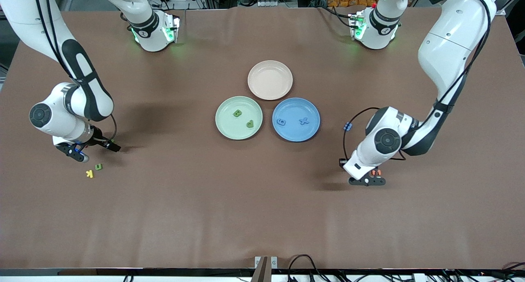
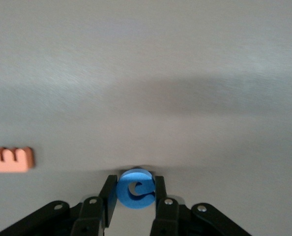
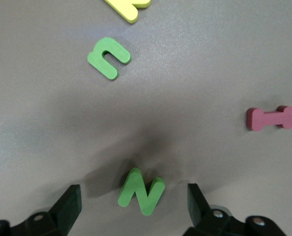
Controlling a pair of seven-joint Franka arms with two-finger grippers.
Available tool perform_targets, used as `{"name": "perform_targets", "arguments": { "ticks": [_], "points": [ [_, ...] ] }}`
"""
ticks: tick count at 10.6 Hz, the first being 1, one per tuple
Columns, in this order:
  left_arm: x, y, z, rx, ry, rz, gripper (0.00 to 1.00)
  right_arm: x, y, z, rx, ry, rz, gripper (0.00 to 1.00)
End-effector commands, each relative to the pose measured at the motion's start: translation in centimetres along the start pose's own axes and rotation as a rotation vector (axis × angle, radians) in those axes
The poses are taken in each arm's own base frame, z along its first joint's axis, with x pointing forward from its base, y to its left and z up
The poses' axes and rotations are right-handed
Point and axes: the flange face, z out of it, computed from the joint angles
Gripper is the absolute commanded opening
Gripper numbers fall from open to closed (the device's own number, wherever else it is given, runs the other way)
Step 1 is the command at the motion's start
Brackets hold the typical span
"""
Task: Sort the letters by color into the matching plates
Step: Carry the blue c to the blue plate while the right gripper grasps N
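Observation:
My left gripper [image 2: 135,182] is shut on a blue letter e [image 2: 136,191], low over the table toward the left arm's end [image 1: 367,181]. My right gripper [image 3: 133,192] is open, its fingers on either side of a green N [image 3: 141,191] lying flat; in the front view it is at the right arm's end [image 1: 78,151]. A green n [image 3: 108,57] lies close by [image 1: 98,166]. The mint green plate [image 1: 228,126] holds two green letters [image 1: 237,113]. The blue plate [image 1: 296,133] holds two blue letters [image 1: 303,120].
A beige-pink plate [image 1: 270,80] stands farther from the front camera, touching both plates. A yellow letter [image 1: 90,173] and a dark pink letter [image 3: 271,118] lie near the right gripper. An orange letter [image 2: 12,159] lies beside the left gripper [image 1: 376,173].

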Motion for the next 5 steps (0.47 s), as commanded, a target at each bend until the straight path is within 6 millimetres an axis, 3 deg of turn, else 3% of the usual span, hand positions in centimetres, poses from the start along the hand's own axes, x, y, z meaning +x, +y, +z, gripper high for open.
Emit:
{"name": "perform_targets", "arguments": {
  "ticks": [1, 3, 5],
  "points": [
    [-1.6, 3.3, -2.6, 0.017, -0.030, -0.069, 0.00, -0.8, 0.4, -0.1, 0.002, 0.000, -0.011, 0.84],
    [-3.3, 6.9, -3.5, 0.020, -0.054, -0.097, 0.00, -1.1, 0.5, 0.2, 0.000, -0.009, -0.010, 0.72],
    [-5.4, 10.3, -6.2, 0.038, -0.081, -0.107, 0.00, -1.0, 0.6, 0.2, 0.000, -0.007, -0.021, 0.55]
  ]
}}
